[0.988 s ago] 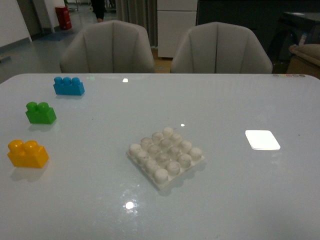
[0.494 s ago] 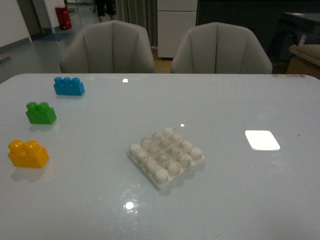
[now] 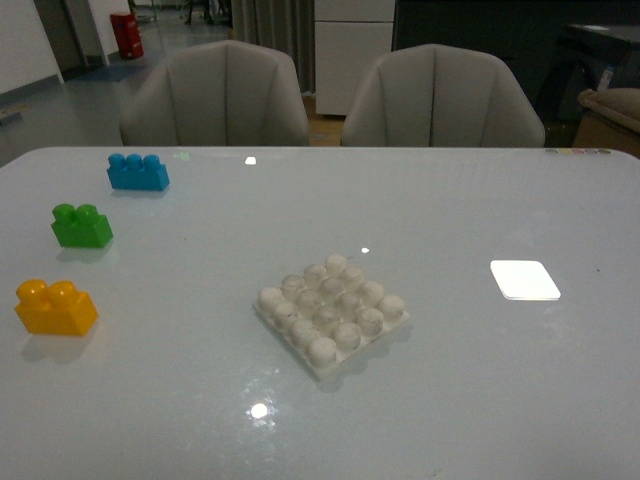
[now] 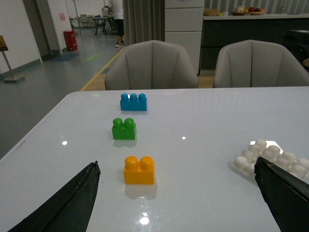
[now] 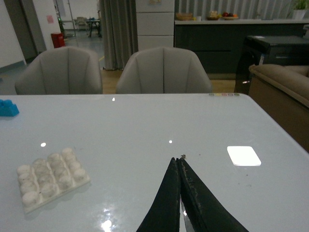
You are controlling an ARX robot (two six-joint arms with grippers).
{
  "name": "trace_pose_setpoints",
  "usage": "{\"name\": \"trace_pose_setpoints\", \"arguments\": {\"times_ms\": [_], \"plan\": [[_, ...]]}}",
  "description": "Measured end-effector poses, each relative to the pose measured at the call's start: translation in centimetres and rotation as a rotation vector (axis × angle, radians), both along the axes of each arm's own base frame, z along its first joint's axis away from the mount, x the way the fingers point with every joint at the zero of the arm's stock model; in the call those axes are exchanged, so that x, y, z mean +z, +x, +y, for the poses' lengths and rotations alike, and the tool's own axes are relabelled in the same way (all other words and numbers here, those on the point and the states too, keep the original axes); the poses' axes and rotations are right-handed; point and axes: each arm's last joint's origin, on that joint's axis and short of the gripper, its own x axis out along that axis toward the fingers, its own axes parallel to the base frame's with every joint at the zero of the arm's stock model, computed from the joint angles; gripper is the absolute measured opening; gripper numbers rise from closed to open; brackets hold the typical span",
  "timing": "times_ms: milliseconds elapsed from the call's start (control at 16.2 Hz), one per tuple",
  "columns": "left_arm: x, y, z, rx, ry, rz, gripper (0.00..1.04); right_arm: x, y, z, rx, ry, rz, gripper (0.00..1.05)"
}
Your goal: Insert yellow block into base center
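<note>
The yellow block (image 3: 56, 307) sits on the table at the near left, studs up. It also shows in the left wrist view (image 4: 139, 170), ahead of and between the wide-apart black fingers (image 4: 67, 203) of my open, empty left gripper (image 4: 176, 169). The white studded base (image 3: 331, 311) lies flat at the table's middle, turned at an angle; it shows in the left wrist view (image 4: 270, 157) and the right wrist view (image 5: 50, 179). My right gripper (image 5: 178, 159) is shut and empty above bare table, to the right of the base. Neither arm shows in the front view.
A green two-stud brick (image 3: 81, 226) and a blue three-stud brick (image 3: 137, 172) stand behind the yellow block along the left side. A smooth white light patch (image 3: 524, 280) lies on the right. Two grey chairs (image 3: 215, 95) stand behind the table's far edge.
</note>
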Motion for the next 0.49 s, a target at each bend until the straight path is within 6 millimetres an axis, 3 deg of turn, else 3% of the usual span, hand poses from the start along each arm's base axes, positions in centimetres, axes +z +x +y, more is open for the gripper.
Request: {"name": "trace_pose_setpoints", "arguments": {"times_ms": [62, 124, 432, 494], "plan": [[0.0, 0.0, 0.0, 0.0, 0.0, 0.0, 0.98, -0.56, -0.7, 0.0, 0.0, 0.0, 0.044, 0.02], [0.01, 0.0, 0.0, 0.0, 0.0, 0.0, 0.98, 0.03, -0.99, 0.0, 0.001, 0.0, -0.021, 0.02], [0.02, 0.0, 0.0, 0.0, 0.0, -0.001, 0.98, -0.21, -0.98, 0.0, 0.0, 0.0, 0.0, 0.02], [0.0, 0.0, 0.0, 0.0, 0.0, 0.0, 0.98, -0.21, -0.98, 0.0, 0.0, 0.0, -0.001, 0.06]]}}
